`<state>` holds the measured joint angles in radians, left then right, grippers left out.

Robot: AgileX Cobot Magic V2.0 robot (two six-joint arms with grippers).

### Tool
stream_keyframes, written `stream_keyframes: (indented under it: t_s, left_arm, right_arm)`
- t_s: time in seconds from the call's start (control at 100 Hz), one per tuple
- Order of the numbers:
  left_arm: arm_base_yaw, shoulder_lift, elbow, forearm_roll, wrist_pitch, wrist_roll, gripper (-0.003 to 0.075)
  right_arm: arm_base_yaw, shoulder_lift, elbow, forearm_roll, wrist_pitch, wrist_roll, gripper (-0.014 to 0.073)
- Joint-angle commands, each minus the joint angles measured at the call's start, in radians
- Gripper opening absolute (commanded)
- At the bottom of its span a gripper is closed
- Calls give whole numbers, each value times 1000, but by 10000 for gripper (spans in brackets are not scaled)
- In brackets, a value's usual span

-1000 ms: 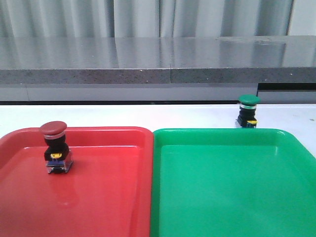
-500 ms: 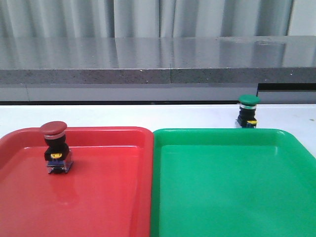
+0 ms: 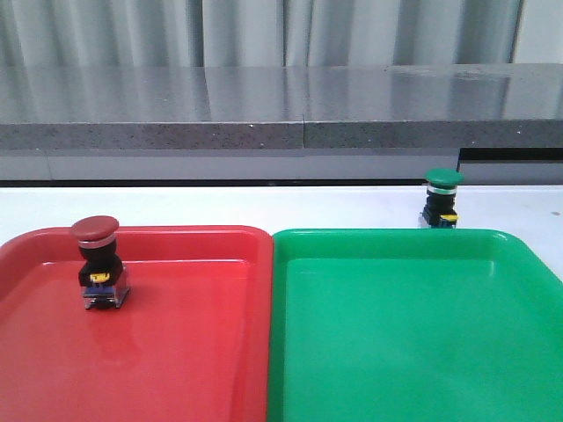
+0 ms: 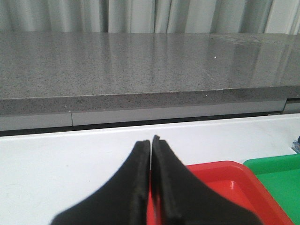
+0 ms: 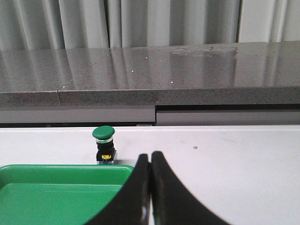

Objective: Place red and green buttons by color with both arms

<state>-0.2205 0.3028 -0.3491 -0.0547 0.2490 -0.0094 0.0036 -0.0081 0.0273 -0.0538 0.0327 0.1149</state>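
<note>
A white table [image 3: 264, 204] fills the front view, backed by a long grey stone ledge [image 3: 281, 105] running across at twelve o'clock. Two shallow plastic trays sit side by side on the table, edges touching at the centre: a red tray [image 3: 176, 352] from six round to nine o'clock, and a green tray [image 3: 413, 352] from six round to three o'clock. The red button [image 3: 99, 264] stands upright inside the red tray at about nine o'clock, so by the look of it that half of the sort is done. The green button [image 3: 441, 199] stands upright on the bare table at about two o'clock, just beyond the far rim of the green tray and not inside it. Neither arm appears in the front view. In the left wrist view the left gripper [image 4: 151, 145] has its black fingers pressed together with nothing between them, above the far left corner of the red tray. In the right wrist view the right gripper [image 5: 150, 159] is likewise closed and empty, with the green button at about nine to ten o'clock from its tips, near but apart. The step in hand appears to be the green button. The right arm would likely need to part its fingers, reach forward, grasp the black body under the cap, lift it over the rim, and set it inside the green tray.
</note>
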Motion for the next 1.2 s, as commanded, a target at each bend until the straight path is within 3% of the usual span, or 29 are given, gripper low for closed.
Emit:
stream_keyframes:
  t_s: [0.0,0.8,0.91,1.19]
  left_arm:
    - [2,7,-28,-3,-82,-11,-19]
    - [2,7,-26,-3,-82,-11,-19]
    - [2,7,-20,55,-84,-11,-19]
    - [106,-97,77,81,-114,-11,-19]
  right_arm:
    - [-7,-23,-14,-11,-76,-7,-69]
    - [-7,-23,-14,-11,-76,-7,-69]
    - [-7,-23,-14,-11,-76,-7,-69]
    - [-7,-23,-14,-11,-76,-7,-69]
